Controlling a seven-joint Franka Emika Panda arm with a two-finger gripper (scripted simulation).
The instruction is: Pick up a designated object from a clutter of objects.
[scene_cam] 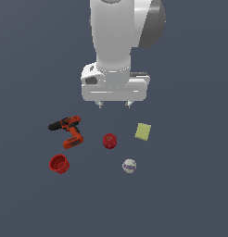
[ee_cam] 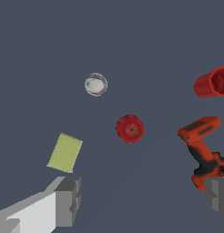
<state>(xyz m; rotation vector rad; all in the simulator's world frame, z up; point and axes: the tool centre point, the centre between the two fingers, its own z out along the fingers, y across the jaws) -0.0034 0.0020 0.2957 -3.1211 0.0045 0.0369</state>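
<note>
Sponge [scene_cam: 143,131] lies flat w/ bare floor all round; nothing over it. Nearest obstacle: apple [scene_cam: 110,141], near on exterior view's left, not touching. Baseball [scene_cam: 129,165] also apart. Drill [scene_cam: 68,131] & cup [scene_cam: 59,164] well apart, further left. Gripper [scene_cam: 114,105] hangs above, fingers spread wide, nothing between them.

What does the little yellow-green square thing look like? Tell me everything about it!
The yellow-green block is a small, thin rectangle with a speckled, sponge-like top. It lies flat on the dark floor, turned a little askew. Nothing touches it: the red ball sits apart on the exterior view's left of it, and the white ball lies apart too. The gripper hangs open above the floor, not holding it.
</note>
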